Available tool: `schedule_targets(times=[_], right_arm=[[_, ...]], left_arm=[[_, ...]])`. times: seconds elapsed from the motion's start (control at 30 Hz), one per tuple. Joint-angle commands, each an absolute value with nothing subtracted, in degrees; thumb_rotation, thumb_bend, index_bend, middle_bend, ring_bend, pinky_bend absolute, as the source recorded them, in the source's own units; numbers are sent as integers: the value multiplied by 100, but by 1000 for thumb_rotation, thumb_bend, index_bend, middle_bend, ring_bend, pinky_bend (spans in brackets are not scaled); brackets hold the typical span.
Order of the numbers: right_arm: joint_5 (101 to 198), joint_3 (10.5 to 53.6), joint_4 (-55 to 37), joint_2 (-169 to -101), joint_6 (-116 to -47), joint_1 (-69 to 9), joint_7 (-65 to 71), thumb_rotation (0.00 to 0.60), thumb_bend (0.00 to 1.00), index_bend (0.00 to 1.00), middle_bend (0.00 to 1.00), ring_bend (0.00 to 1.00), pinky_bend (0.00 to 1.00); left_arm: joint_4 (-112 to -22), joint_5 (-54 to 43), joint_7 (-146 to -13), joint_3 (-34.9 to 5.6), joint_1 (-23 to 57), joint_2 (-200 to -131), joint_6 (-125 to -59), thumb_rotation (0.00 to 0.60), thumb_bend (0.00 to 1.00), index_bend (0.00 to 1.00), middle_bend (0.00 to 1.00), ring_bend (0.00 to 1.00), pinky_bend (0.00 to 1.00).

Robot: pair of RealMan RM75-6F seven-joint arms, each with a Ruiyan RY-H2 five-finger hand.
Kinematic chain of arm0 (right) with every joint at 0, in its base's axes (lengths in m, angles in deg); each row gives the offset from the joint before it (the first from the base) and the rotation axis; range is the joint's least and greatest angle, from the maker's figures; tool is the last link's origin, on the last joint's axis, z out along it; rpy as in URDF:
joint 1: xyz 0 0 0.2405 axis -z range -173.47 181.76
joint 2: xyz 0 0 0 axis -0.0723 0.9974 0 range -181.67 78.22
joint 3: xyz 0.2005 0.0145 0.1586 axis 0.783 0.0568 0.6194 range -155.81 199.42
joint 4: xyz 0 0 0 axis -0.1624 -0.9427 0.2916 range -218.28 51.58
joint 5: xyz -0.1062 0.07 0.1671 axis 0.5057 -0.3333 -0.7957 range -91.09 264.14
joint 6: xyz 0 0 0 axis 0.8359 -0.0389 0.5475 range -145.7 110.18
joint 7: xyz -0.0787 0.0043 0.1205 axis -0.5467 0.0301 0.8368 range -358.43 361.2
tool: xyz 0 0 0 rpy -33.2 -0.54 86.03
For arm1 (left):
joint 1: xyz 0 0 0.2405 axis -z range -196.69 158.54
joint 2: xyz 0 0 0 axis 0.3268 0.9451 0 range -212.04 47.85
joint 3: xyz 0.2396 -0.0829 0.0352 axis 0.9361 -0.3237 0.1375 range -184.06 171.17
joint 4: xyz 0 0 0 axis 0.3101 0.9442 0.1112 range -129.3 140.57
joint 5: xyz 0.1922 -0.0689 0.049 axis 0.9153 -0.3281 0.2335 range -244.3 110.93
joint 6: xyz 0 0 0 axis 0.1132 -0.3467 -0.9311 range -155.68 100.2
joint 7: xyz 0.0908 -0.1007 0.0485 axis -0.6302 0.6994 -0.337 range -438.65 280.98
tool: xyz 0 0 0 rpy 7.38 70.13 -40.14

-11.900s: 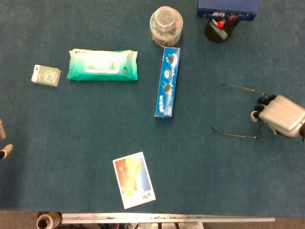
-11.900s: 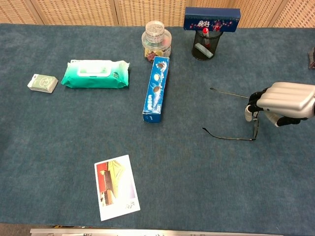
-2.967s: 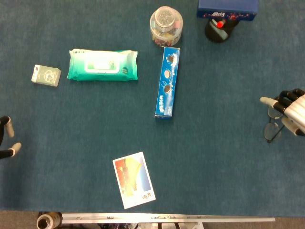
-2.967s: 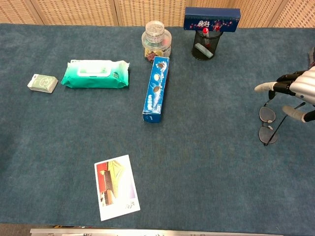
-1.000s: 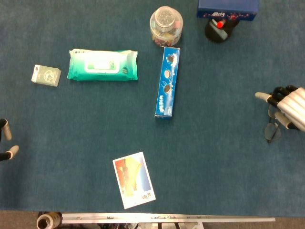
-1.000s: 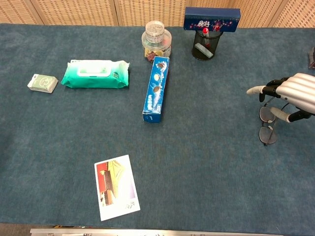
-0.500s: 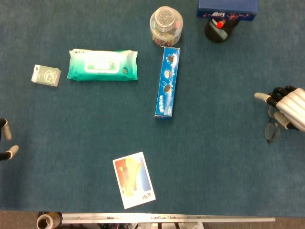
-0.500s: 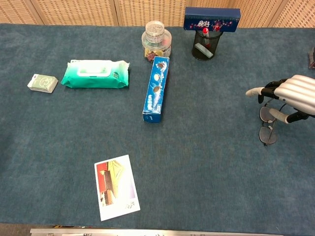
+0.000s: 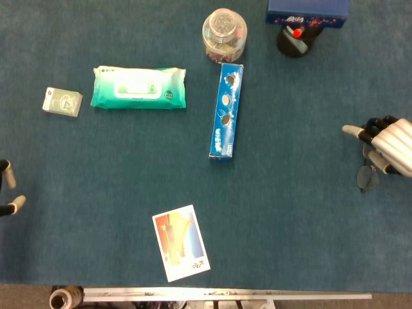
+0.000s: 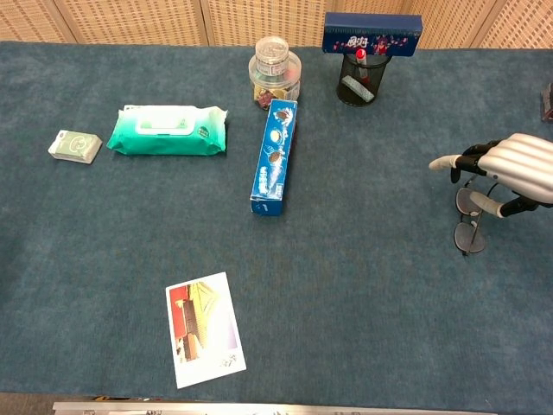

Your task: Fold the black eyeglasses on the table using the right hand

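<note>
The black eyeglasses (image 10: pixel 472 238) lie on the blue cloth at the far right, one temple sticking out and both lenses flat on the table. In the head view only the lower lens (image 9: pixel 369 179) shows clearly. My right hand (image 10: pixel 518 166) hovers just over the upper lens, fingers spread and pointing left, holding nothing; the same hand (image 9: pixel 389 145) sits at the right edge of the head view. Part of the frame is hidden under it. My left hand (image 9: pixel 8 190) shows only fingertips at the left edge, apart and empty.
A blue cookie box (image 10: pixel 275 157) lies mid-table, with a green wipes pack (image 10: pixel 168 130) and a small card pack (image 10: pixel 75 146) to its left. A clear jar (image 10: pixel 275 67), a black pen cup (image 10: pixel 356 79) and a blue box (image 10: pixel 371 33) line the back. A photo card (image 10: pixel 206 327) lies near the front.
My right hand has crept slightly left over the glasses. The glasses are still not fully folded, and the left hand has barely moved.
</note>
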State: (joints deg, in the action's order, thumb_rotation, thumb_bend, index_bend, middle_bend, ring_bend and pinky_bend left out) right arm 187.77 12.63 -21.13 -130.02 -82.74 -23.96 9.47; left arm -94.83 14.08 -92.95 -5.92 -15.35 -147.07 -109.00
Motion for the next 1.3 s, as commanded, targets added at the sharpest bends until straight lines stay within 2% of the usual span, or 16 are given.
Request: schedule_targets(times=[0.03,0.3,0.6,0.93,1.3], right_arm=[[18776,1258,-2124,-13016,-8274,-2401,963,600,487,176,377,265,370],[18798,1275,-2019,-12959,-8388,-2415,983,600,487,176,377,265,370],[18836,1367,-1439,-12633,-8687,-2414,869,600,486,176,377,265,370],[18885,1648,-778,-12272,-9177,-2419,653,600,487,176,377,265,370],[18692,1929,-544,-11984,-9466,-2313,442,600,487,176,377,265,370]], left_arm=[[-9483,1408,-9290,-594,-1537,-14704,-10904,600,51,617,845,1000,985],[-9468,1398,-9273,-605,-1540,-14708,-10910,600,51,617,845,1000,985],[-9477,1422,-9271,-614,-1556,-14725,-10959,600,51,617,845,1000,985],[-9564,1458,-9329,-633,-1538,-14676,-10979,600,50,617,845,1000,985],[-9610,1467,-9382,-653,-1508,-14647,-10967,600,51,617,845,1000,985]])
